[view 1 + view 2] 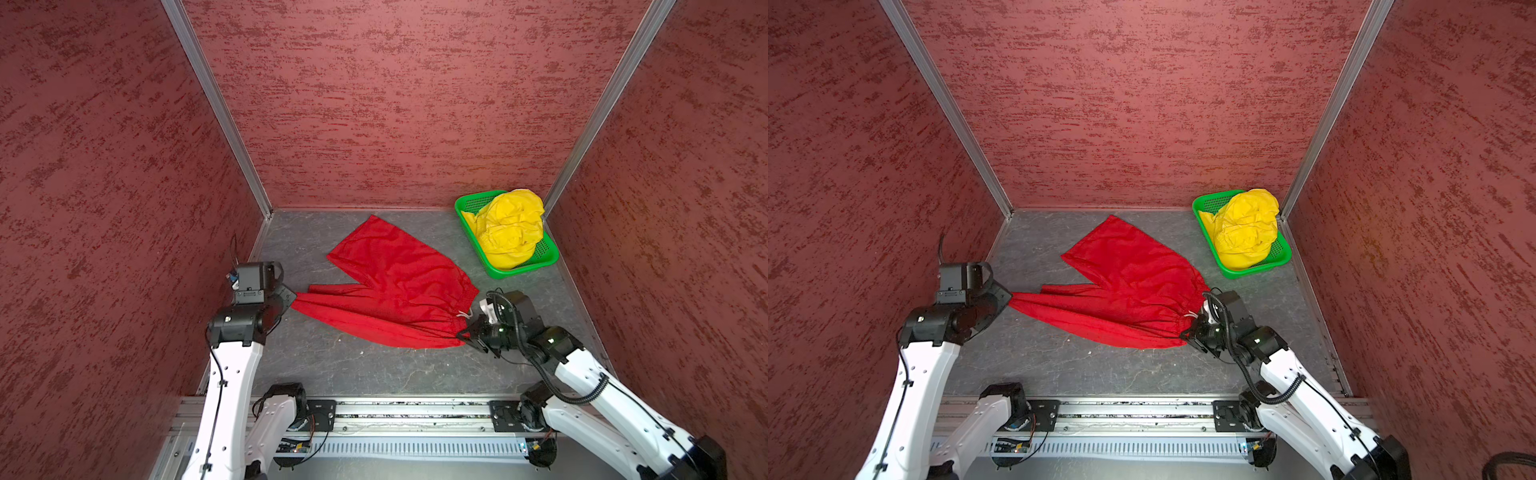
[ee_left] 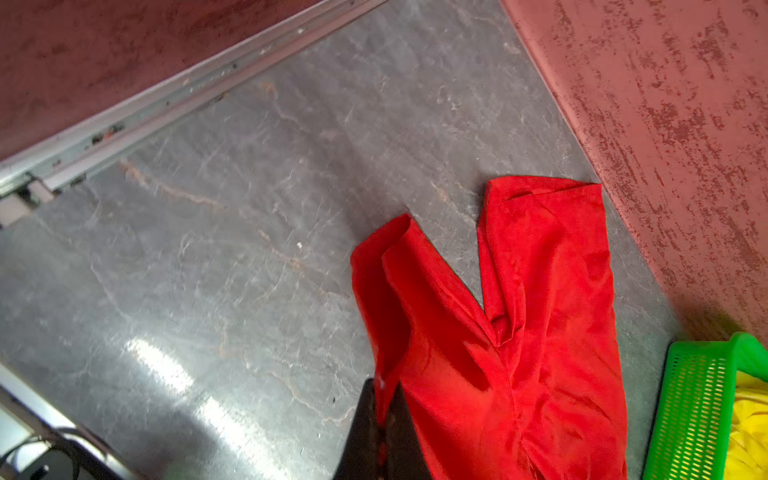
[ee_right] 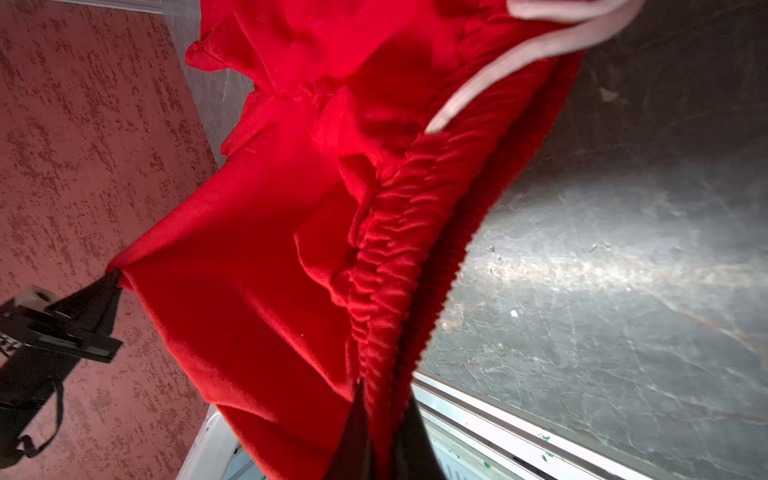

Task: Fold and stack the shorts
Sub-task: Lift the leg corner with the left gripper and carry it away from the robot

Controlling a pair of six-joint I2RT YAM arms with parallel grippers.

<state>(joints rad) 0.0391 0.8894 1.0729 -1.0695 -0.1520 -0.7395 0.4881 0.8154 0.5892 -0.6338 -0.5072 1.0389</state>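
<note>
Nearest you, the aluminium rail [image 1: 415, 409] carries both arm bases, well apart from the green basket [image 1: 515, 272] in the far right corner of the grey table [image 1: 332, 365]. Your yellow shorts [image 1: 509, 230] are bunched inside that basket, heaped above its rim. Your red shorts [image 1: 395, 286] lie on the table just left of the basket. One leg reaches as far back as the basket does, and the other runs away from it. Your right gripper [image 1: 464, 336] is near the basket, on its rail side, jaws pinched on the gathered waistband corner of the red shorts. The white drawstring [image 1: 463, 314] hangs just beside it. Your left gripper [image 1: 291, 296] is well apart from the basket, across the red shorts from it, jaws clamped on the hem corner of the nearer leg. The edge of cloth between your two grippers is drawn straight, with tight creases running along it.
</note>
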